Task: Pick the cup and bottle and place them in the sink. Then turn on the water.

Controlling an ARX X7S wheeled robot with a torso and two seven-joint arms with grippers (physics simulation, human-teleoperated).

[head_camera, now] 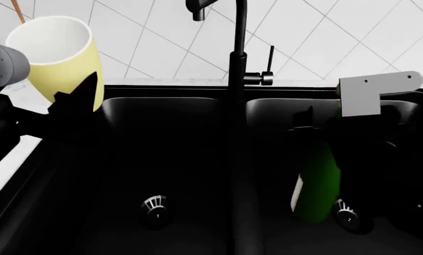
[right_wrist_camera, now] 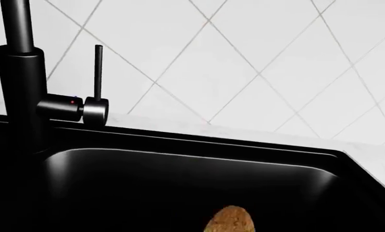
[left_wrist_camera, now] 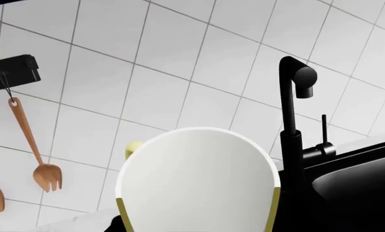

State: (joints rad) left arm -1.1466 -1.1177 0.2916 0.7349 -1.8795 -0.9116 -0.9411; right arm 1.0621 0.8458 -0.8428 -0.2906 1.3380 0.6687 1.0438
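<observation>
Cup [head_camera: 59, 56] pale yellow, white inside; bottle [head_camera: 317, 183] dark green.

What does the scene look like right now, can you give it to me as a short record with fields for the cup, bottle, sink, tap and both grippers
cup: pale yellow cup, white inside, held up at the left end of the sink, not yet in it
bottle: green bottle upright in the right basin, beside the drain
sink: black double sink, left basin holds nothing but its drain
tap: black tap behind the divider, no water showing
left gripper: left gripper closed on the cup
right gripper: right gripper around the bottle's upper part; grip unclear
</observation>
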